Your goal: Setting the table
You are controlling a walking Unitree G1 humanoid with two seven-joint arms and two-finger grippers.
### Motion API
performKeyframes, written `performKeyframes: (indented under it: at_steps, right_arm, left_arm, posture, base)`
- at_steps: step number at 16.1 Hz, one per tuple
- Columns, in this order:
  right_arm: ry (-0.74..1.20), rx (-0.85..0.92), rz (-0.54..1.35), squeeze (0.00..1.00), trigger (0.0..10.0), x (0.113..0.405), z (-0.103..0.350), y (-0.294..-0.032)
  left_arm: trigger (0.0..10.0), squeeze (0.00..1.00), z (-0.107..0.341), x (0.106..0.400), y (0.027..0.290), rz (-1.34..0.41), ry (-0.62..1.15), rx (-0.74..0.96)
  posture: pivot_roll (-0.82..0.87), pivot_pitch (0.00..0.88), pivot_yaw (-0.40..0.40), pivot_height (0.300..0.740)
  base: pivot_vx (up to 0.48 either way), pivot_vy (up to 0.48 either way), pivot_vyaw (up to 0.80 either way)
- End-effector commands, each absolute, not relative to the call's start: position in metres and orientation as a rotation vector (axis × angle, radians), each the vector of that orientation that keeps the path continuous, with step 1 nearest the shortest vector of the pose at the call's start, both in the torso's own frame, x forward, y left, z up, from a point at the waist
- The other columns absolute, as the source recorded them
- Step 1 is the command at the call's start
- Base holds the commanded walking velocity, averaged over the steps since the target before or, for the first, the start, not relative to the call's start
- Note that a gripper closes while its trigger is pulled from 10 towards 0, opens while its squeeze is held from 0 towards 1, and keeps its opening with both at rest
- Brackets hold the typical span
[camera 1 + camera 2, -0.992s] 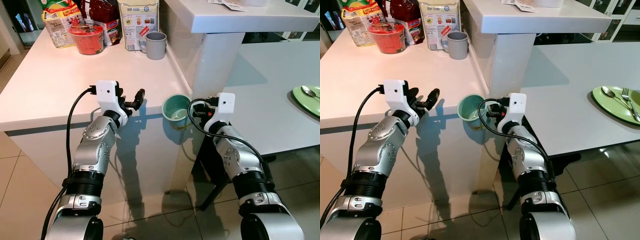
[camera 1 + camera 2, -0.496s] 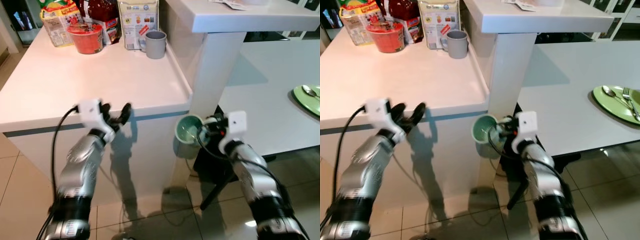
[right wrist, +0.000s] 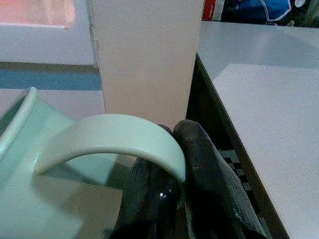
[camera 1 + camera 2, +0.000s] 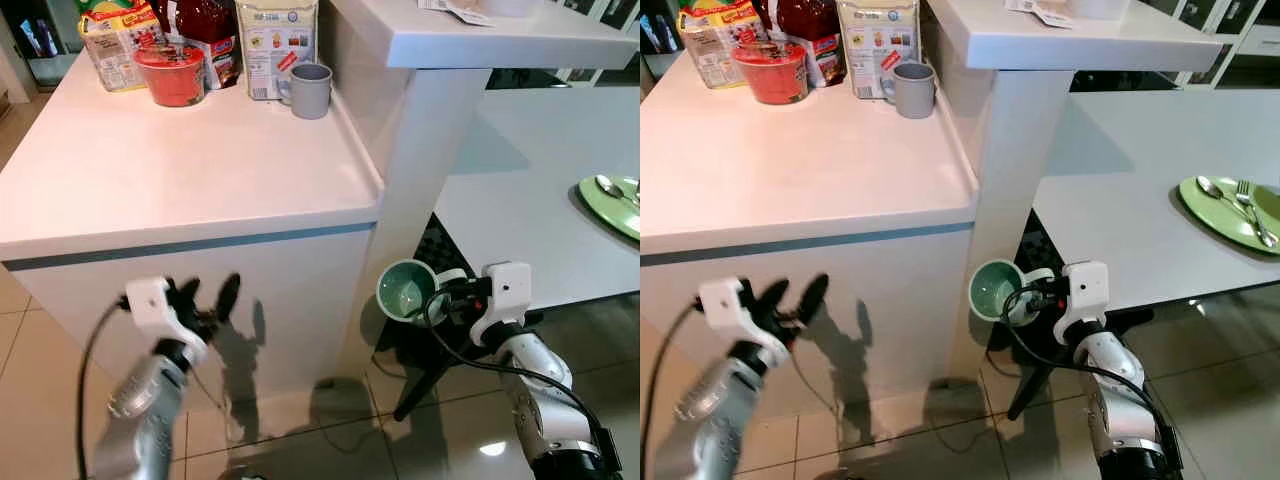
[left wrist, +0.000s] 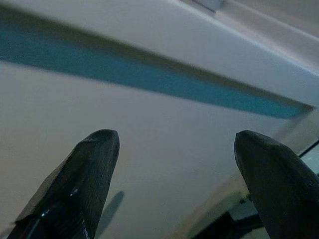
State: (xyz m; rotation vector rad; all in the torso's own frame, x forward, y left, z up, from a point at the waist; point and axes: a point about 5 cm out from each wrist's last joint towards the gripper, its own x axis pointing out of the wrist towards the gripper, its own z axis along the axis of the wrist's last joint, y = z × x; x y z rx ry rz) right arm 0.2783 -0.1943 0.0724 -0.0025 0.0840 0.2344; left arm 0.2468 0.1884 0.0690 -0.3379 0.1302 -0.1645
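The counter [image 4: 190, 170] stands on the left, with a pillar [image 4: 425, 150] at its right corner and the table [image 4: 530, 200] beyond that on the right. At the counter's far edge sit a bowl [image 4: 172, 75], packets [image 4: 275, 40] behind and beside it, and a mug [image 4: 311, 90] to the right of them. A plate [image 4: 612, 205] with a spoon [image 4: 612, 186] on it lies at the table's right side. The left gripper [image 4: 205, 300] hangs before the counter's front. The right gripper [image 4: 455, 298] holds a cup [image 4: 405, 290] by its handle, low before the pillar and the table's near edge.
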Motion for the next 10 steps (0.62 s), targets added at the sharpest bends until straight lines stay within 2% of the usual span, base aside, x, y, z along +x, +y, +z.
performKeyframes:
  at_steps: [1, 7, 10]
  right_arm:
    - [0.053, -0.006, 0.231, 0.0, 10.0, 0.284, 0.082, -0.194]
    - [0.069, -0.056, 0.297, 0.0, 10.0, 0.281, 0.071, -0.17]
    - [0.057, -0.016, 0.265, 0.0, 10.0, 0.284, 0.072, -0.164]
  left_arm:
    - [10.0, 0.0, 0.075, 0.248, 0.181, -0.182, 0.105, -0.323]
    - [10.0, 0.0, 0.077, 0.256, 0.171, -0.177, 0.097, -0.315]
    - [10.0, 0.0, 0.085, 0.265, 0.169, -0.227, 0.097, -0.287]
  posture:
    - [0.06, 0.0, -0.081, 0.74]
    - [0.06, 0.0, -0.059, 0.74]
    - [0.04, 0.0, 0.011, 0.74]
  base:
    - [0.0, 0.0, 0.0]
    - [0.0, 0.0, 0.0]
    - [0.0, 0.0, 0.0]
